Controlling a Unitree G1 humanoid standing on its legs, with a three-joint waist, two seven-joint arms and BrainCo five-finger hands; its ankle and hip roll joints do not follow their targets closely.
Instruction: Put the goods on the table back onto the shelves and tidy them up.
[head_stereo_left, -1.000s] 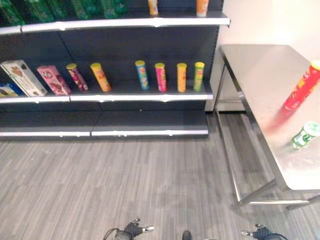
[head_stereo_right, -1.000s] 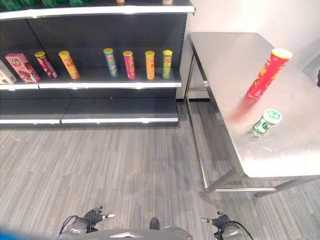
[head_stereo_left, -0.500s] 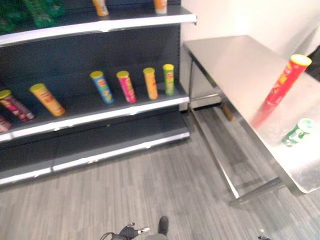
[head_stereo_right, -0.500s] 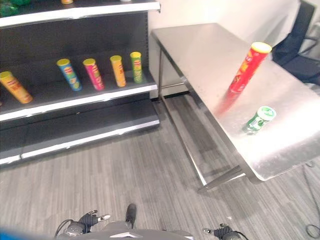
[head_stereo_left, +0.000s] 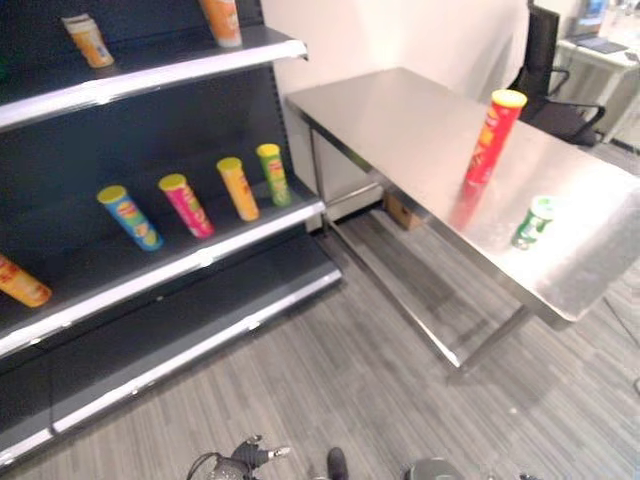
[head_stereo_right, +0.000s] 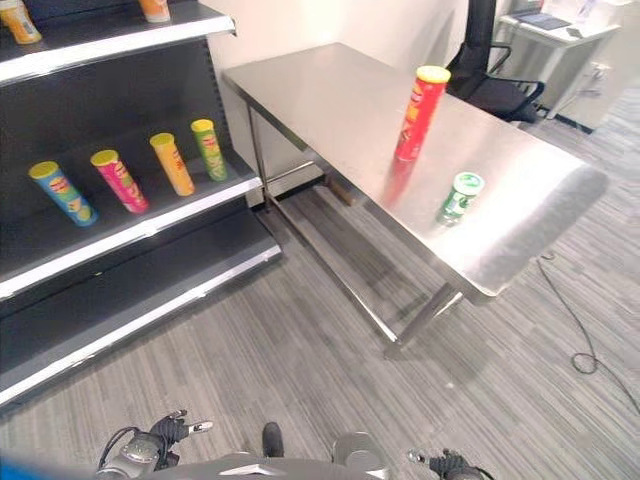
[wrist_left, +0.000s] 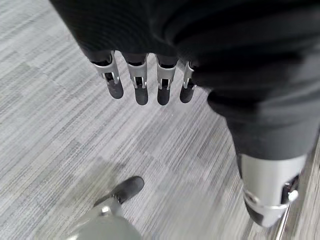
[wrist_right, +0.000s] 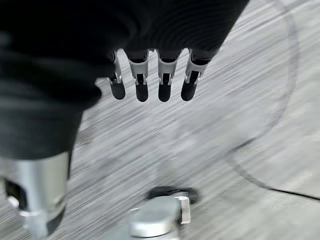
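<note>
On the steel table (head_stereo_left: 400, 120) a tall red can with a yellow lid (head_stereo_left: 488, 135) stands upright. A short green can (head_stereo_left: 532, 222) stands nearer the table's front edge. Both hands hang low over the grey floor, far from the table. My left hand (wrist_left: 141, 87) has straight fingers and holds nothing; it also shows at the bottom of the right eye view (head_stereo_right: 160, 440). My right hand (wrist_right: 150, 82) is likewise open and empty, low in the right eye view (head_stereo_right: 445, 462).
The dark shelf unit (head_stereo_left: 200, 255) stands left of the table. Its middle shelf carries blue (head_stereo_left: 128, 215), pink (head_stereo_left: 187, 204), orange (head_stereo_left: 237, 188) and green (head_stereo_left: 270, 173) tall cans. An orange item (head_stereo_left: 222, 20) stands on the upper shelf. A black office chair (head_stereo_left: 545, 80) stands behind the table.
The whole picture has swung to the right, so the table sits nearer the middle and the shelf's left part has left view. The cans have not moved, but the hanging hands have.
</note>
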